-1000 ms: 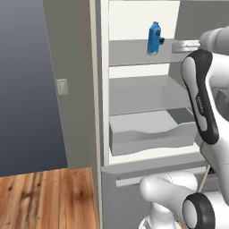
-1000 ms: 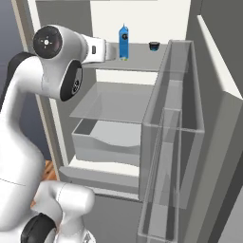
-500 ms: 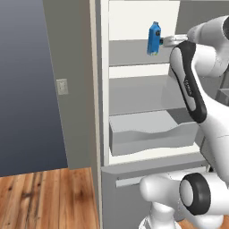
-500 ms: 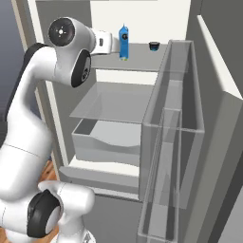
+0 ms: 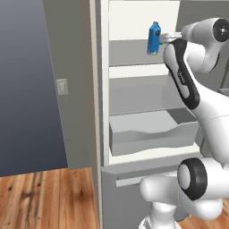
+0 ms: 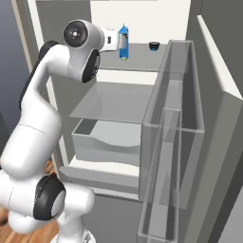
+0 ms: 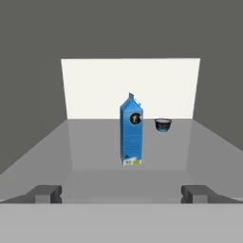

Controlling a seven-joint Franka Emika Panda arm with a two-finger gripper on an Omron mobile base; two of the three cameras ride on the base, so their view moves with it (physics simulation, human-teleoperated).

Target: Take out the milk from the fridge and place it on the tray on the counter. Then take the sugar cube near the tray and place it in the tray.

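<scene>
My hand [image 7: 121, 192] is nearest, its two dark fingertips [image 7: 46, 192] spread wide apart and gripping nothing, reaching level into the open fridge [image 5: 134, 89] at the height of its upper shelf [image 7: 95, 142]; ahead of the fingertips, apart from them and centred in the gap between them, the milk [image 7: 131, 130] stands upright on that grey shelf, its dark round label facing me; in the left base view my hand [image 5: 166, 37] sits just beside the milk [image 5: 154, 39]; a little beyond the carton and to its right rests a small dark bowl [image 7: 163, 125]; farthest is the white back wall [image 7: 95, 90] of the fridge; lower down, the grey drawer bin [image 5: 152, 134] stands pulled out.
</scene>
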